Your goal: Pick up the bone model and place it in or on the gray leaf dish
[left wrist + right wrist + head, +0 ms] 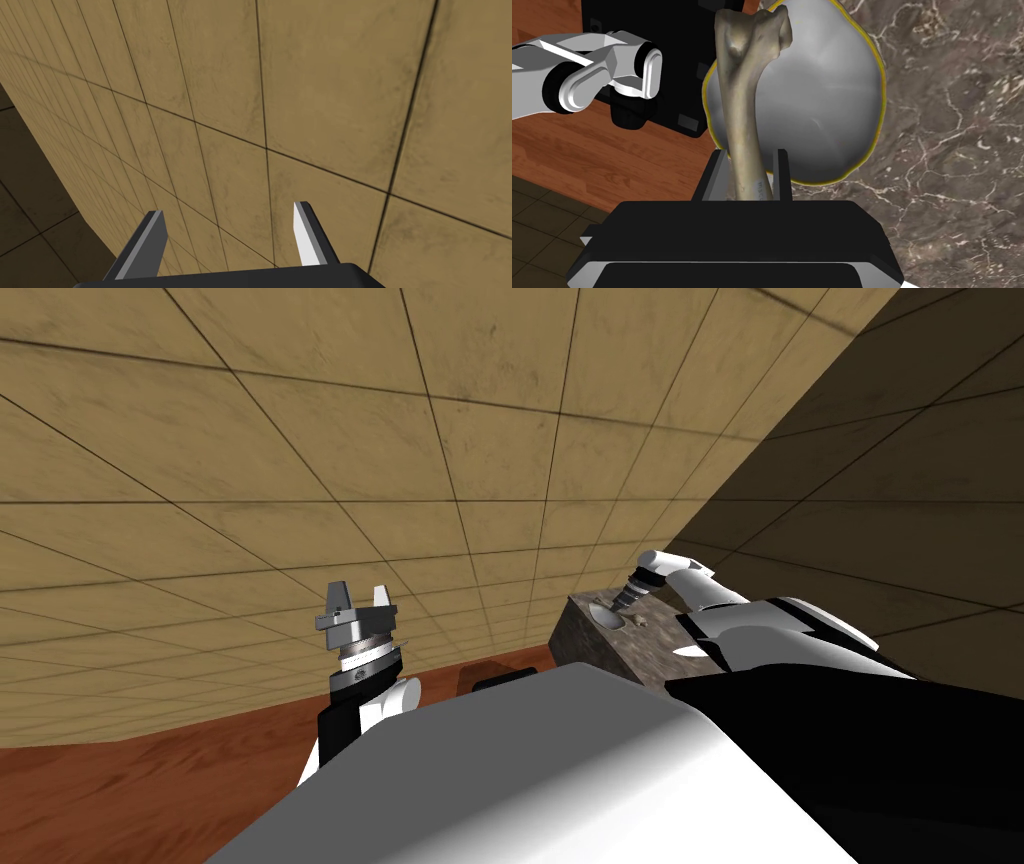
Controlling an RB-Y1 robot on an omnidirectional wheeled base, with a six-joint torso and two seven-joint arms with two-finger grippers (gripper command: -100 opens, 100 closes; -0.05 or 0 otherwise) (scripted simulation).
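My right gripper (pixel 749 155) is shut on the lower shaft of a tan bone model (pixel 744 100). The bone's knobbed end reaches out over a grey leaf-shaped dish (pixel 822 100) with a thin yellow rim. The dish lies on a brown marbled table top (pixel 952 150). In the head view the right gripper (pixel 626 601) hangs just over the dish (pixel 603 611) near the table's far corner. My left gripper (pixel 358 593) stands raised at my left, open and holding nothing, and in its own wrist view the left gripper (pixel 230 220) faces a wall.
The marbled table (pixel 600 653) is a small block beside a tan tiled wall, with red-brown wooden floor (pixel 150 768) around it. A small pale object (pixel 640 622) lies on the top next to the dish. A black box-like shape (pixel 662 50) stands on the floor beyond the table's edge.
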